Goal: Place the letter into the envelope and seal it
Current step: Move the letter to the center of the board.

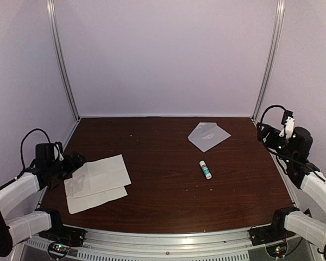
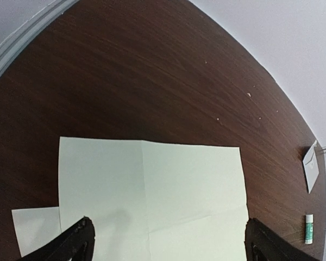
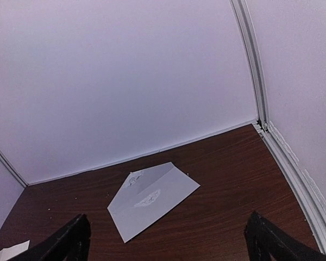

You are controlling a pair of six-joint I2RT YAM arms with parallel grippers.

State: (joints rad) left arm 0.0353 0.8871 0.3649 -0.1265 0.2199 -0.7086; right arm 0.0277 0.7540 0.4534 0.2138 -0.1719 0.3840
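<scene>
- The table [image 1: 168,190] is a dark wood-look top. Everything lies flat on it, so no edge sticks up to grab.
- The letter [image 2: 152,185] sits right under and ahead of my left gripper [image 2: 167,231], spanning the gap between the jaws. Those are spread wide and pinching nothing. It's two offset layers, with the lower one poking out past one finger. I reckon it's feather-light, floppy and slidey on that top. I'd go for a corner or the near edge and scrape it up rather than pinch from above, and I'd expect the layers to fan apart.
- The envelope [image 3: 152,198] lies flat out ahead of my right gripper [image 3: 167,234], a bit off the centre line and well apart from the jaws. These are spread wide too, and empty. Same deal, I'd guess: thin, light, and it'll skate if nudged, so the flap is the only real handle.
- The glue stick [image 1: 205,169] is small and lying on its side, far off beyond one finger of the left gripper. The right wrist view doesn't catch it.
- Hard to make out: the letter's near edge is cut off below the left wrist view, though the fingertips don't touch paper. I can't tell whether the envelope's flap is open or down either, and there's a faint smudge on it I can't read.
</scene>
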